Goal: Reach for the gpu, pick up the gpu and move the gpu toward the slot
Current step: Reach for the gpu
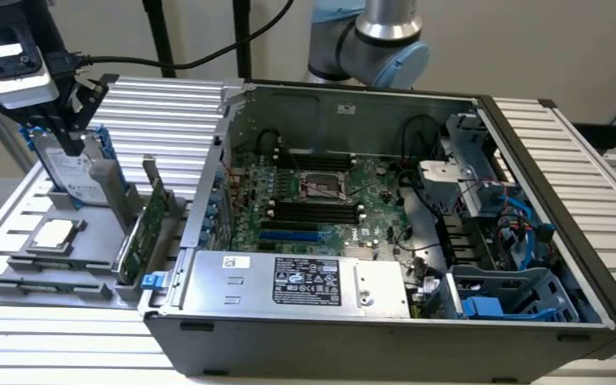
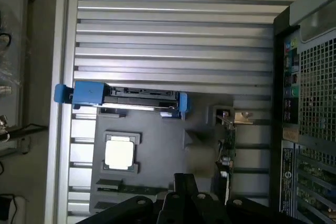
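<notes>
Jaws closed and empty, hanging over the one hard drive, well off from the open computer case. One gpu stands on edge just beside the case, one CPU chip farther out.

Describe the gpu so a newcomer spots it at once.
Beside the open computer case, on the exterior view's left, sits a grey parts tray. The gpu stands on edge at the tray's side nearest the case. It is a thin green board, unlike the silver blue-railed hard drive and square CPU chip.
</notes>
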### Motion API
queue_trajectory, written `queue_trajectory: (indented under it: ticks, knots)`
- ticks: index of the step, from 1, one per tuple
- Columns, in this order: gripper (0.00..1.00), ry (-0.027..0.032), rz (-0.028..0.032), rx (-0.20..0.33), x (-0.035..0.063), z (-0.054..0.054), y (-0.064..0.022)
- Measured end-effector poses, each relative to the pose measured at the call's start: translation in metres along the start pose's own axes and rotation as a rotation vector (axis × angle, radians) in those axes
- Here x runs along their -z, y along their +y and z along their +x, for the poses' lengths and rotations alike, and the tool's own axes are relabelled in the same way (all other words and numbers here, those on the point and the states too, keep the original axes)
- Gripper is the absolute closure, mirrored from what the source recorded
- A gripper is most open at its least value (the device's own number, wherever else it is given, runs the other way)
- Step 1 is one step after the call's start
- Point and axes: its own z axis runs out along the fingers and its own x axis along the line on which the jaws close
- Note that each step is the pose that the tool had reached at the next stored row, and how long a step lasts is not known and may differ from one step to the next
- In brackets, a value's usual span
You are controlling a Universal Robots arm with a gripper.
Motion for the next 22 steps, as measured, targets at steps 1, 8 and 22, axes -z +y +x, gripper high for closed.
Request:
queue_trajectory:
  ticks: [1, 8, 22]
  knots:
    - [0.89, 0.0, 0.0002, 0.0, -0.0002, -0.002, -0.0024]
    - [0.89, 0.0001, 0.0007, 0.0, -0.0026, -0.018, -0.0196]
    - [0.89, 0.0004, 0.0053, -0.001, -0.0088, -0.051, -0.0298]
